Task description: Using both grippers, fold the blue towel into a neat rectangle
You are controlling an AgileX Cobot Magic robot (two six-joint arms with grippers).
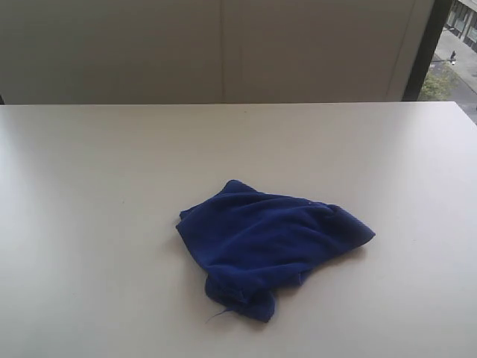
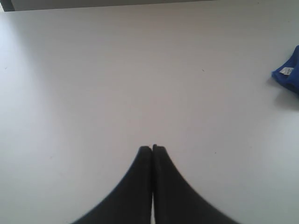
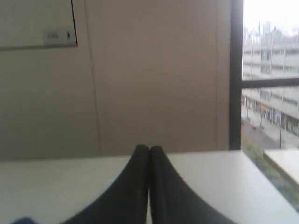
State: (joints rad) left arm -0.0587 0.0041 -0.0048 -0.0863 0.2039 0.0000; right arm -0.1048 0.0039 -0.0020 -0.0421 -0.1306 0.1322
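The blue towel (image 1: pixel 268 242) lies crumpled in a loose heap on the white table (image 1: pixel 97 224), a little right of the middle and toward the front. Neither arm shows in the exterior view. In the left wrist view my left gripper (image 2: pixel 153 148) is shut with nothing in it, over bare table, and a corner of the blue towel (image 2: pixel 288 74) with a small white label sits far off at the frame's edge. My right gripper (image 3: pixel 149 148) is shut and empty, pointing toward the wall, with a sliver of blue towel (image 3: pixel 21 220) at the frame's corner.
The table's far edge (image 1: pixel 238 104) meets a plain beige wall (image 1: pixel 223 45). A dark window frame (image 1: pixel 425 45) stands at the back right, with a street outside. A second white surface (image 3: pixel 285 161) shows beyond the table's right end.
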